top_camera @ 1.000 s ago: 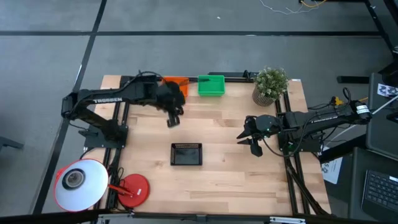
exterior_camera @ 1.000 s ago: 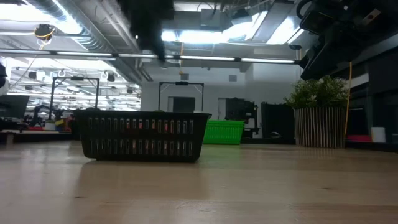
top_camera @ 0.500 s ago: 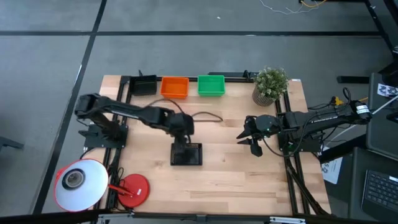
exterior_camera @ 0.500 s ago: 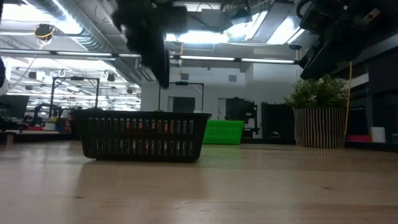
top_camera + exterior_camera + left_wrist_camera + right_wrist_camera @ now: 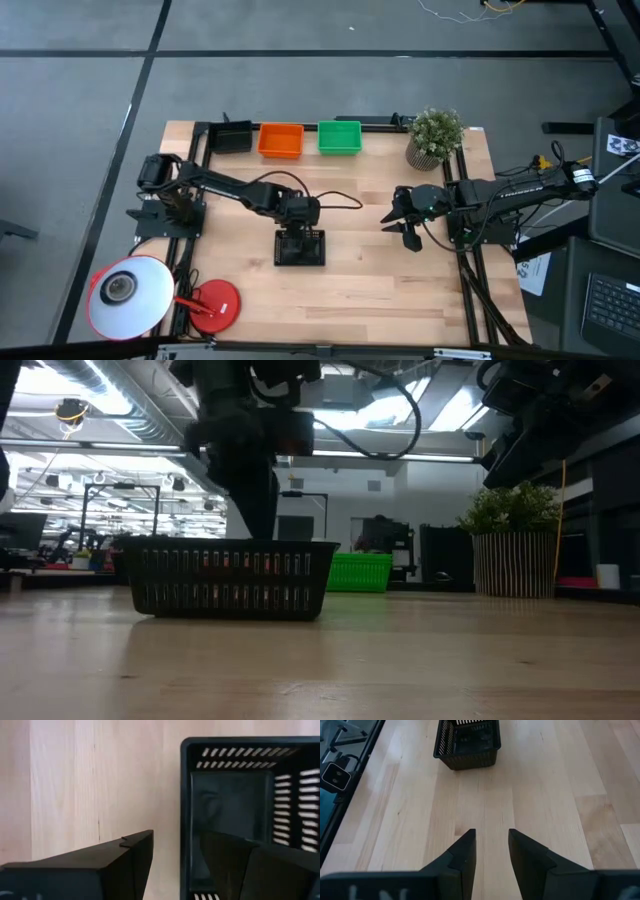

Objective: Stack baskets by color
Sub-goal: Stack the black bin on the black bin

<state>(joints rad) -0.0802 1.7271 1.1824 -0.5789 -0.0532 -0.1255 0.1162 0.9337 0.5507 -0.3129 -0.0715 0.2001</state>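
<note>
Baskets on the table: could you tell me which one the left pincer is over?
The lone black basket mid-table, under the left pincer; the others sit along the far edge.

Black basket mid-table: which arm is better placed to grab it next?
Left. The left gripper is open with its fingers straddling one wall of the black basket. The right gripper waits apart from it, near the table's right side.

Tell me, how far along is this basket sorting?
Nearly finished. Orange, green and black baskets already sit along the table's back edge. The left tool, open, straddles a wall of the last loose black basket. Still to do: carry it onto the black pile. The right tool waits open.
</note>
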